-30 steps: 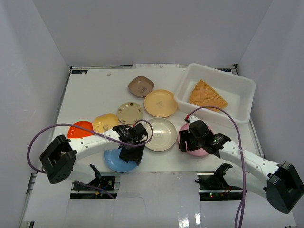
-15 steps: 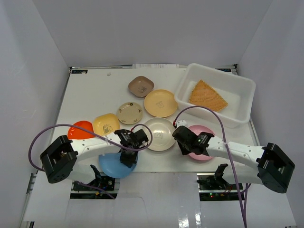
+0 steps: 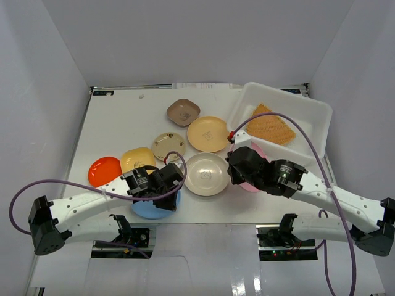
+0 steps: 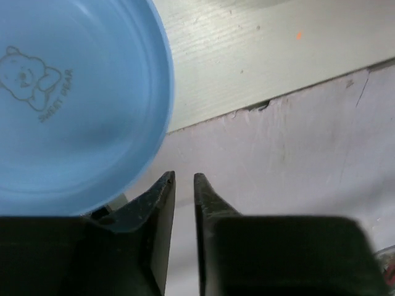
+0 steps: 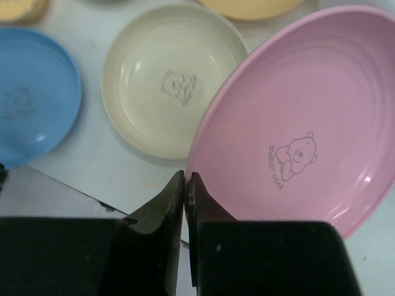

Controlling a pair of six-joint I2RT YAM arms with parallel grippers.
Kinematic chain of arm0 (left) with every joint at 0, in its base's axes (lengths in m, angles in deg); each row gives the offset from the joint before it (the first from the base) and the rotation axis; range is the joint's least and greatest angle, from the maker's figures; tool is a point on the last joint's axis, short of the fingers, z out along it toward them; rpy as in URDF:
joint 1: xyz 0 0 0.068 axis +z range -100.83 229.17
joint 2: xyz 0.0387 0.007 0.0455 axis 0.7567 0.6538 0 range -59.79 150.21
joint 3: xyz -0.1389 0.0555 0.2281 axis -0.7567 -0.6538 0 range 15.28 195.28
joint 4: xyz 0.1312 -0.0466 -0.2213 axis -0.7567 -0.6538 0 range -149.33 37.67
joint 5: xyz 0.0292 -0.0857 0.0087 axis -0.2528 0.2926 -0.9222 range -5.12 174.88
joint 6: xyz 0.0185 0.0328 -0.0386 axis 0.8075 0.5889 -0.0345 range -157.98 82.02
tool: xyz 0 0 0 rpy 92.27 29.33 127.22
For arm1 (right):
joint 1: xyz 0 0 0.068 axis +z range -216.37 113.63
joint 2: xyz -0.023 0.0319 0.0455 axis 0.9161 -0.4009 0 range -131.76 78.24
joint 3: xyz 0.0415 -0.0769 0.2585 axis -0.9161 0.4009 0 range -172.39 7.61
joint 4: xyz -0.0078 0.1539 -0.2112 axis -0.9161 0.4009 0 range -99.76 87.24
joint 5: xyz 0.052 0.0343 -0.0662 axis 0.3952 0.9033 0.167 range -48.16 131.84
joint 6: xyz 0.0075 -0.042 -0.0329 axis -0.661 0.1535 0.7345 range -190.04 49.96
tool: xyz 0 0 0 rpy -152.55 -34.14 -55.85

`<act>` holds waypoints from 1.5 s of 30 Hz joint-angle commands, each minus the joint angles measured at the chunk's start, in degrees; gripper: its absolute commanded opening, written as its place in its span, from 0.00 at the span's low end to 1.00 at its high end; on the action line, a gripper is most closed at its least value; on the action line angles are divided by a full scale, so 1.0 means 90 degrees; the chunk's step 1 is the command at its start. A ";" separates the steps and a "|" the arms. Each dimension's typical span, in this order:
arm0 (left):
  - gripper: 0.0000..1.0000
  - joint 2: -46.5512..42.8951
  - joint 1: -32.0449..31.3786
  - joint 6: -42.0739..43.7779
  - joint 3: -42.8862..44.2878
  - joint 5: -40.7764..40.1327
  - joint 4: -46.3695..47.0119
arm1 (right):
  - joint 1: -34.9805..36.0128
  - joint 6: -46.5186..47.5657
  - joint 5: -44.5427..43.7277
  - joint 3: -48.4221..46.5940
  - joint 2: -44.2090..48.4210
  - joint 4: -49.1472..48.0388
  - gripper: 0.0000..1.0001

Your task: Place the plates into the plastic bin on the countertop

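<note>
- Right gripper: jaws pressed together on the near rim of the pink plate, which it holds tilted. In the overhead view the plate sits right of centre, just below the plastic bin's lower-left corner.
- Left gripper: fingers drawn almost together, with nothing visible between the tips. The blue plate fills the upper left of the wrist view, its rim beside the left finger. The rim is not pinched.
- Plastic bin: upper right of the overhead view, on the countertop. It holds one fan-shaped orange-tan plate and has room beside it.
- Done, by judgement: one plate is binned. The pink plate is gripped and close to the bin, but not yet inside.
- Left on the countertop:
  - brown plate, upper centre
  - tan plate, just left of the bin
  - small beige plate
  - yellow plate
  - orange plate, centre left
  - cream plate, centre
  - blue plate, at the lower edge and overhanging it
- Estimate: the task is at an early stage, with most plates yet to go in.
</note>
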 commanded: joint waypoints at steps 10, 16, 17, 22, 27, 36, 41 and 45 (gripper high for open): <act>0.74 0.0992 -0.0259 0.0308 0.0189 -0.1072 0.0367 | -0.1435 0.2614 -0.1479 -0.2305 -0.0780 -0.0494 0.08; 0.82 0.1128 -0.0269 0.0298 0.0111 -0.1612 0.0327 | -0.3721 0.3915 0.0230 -0.2597 -0.1756 -0.1559 0.08; 0.84 0.1177 -0.0279 0.0366 0.0043 -0.1370 0.0396 | -0.4071 0.4090 0.0609 -0.2541 -0.2038 -0.1956 0.08; 0.92 0.1773 -0.0279 0.0250 -0.0366 -0.1153 0.0533 | -0.4951 0.4180 0.0993 -0.2423 -0.2997 -0.2448 0.08; 0.88 0.2144 -0.0269 0.0045 -0.0514 -0.1299 0.0582 | -0.5295 0.3965 0.1472 -0.2238 -0.3583 -0.3024 0.08; 0.00 0.2458 -0.0269 0.0044 -0.0524 -0.1250 0.0505 | -0.5256 0.3303 0.2214 -0.2170 -0.3351 -0.2674 0.67; 0.00 0.1912 -0.0269 -0.0004 -0.0085 -0.1426 0.0026 | -0.4135 0.2454 0.1891 -0.0863 -0.1887 -0.3121 0.70; 0.00 0.1306 -0.0279 0.0005 0.0520 -0.1426 -0.0228 | -0.3392 0.1207 0.1912 0.1021 -0.0578 -0.4183 0.70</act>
